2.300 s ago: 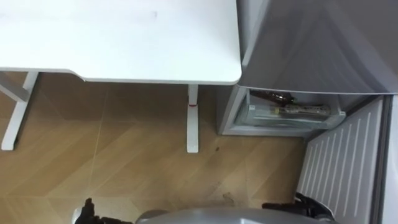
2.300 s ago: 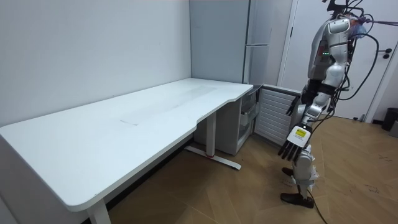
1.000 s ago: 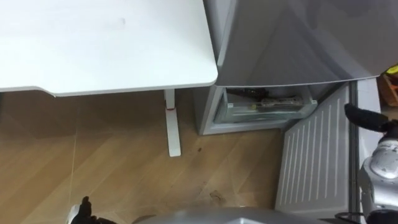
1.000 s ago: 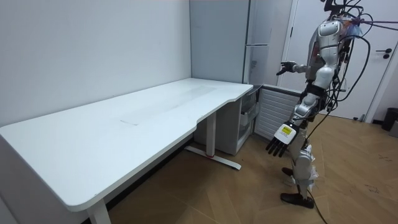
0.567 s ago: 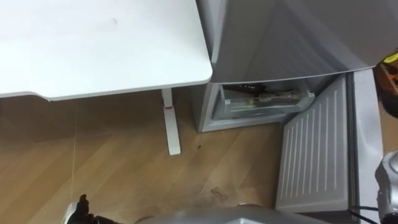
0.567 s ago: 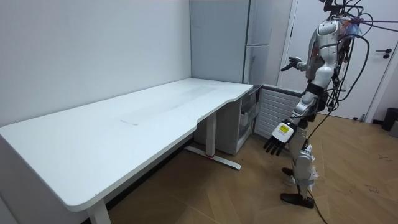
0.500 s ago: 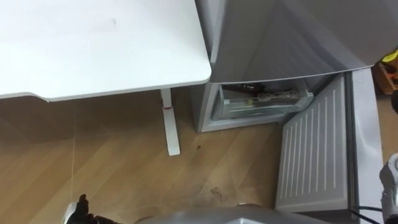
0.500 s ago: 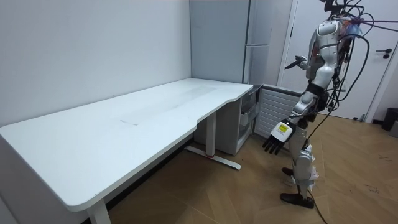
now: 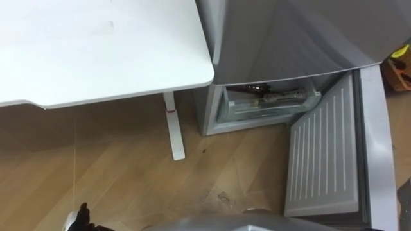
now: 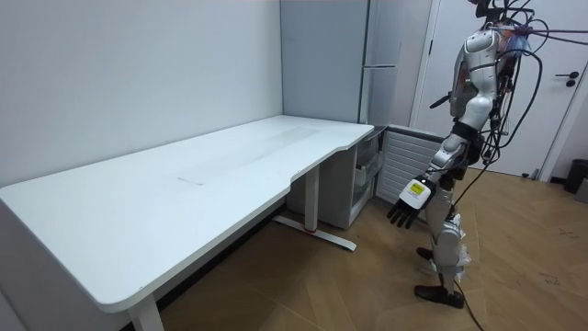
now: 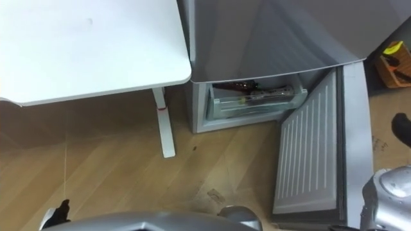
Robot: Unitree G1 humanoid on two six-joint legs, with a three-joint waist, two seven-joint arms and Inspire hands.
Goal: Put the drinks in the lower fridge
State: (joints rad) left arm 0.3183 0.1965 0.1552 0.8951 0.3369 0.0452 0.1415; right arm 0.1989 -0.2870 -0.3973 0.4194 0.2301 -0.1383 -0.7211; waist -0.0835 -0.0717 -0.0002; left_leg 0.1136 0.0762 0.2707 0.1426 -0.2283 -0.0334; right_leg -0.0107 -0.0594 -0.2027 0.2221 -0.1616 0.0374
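Fingers apart on left hand [image 10: 404, 210], room view; right hand [image 10: 442, 98] unclear; eye views: drinks [image 9: 277, 97] in fridge [image 9: 282, 38].

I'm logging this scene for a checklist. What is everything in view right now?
table: one, white, left of the fridge
fridge: one, grey, its lower door swung open
drawer: one, clear, in the lower compartment
bottles: count unclear, dark and pale, lying in the drawer
orange thing: one, floor right of the fridge
floor: wood
left hand: open, hanging low
right hand: raised just above table height
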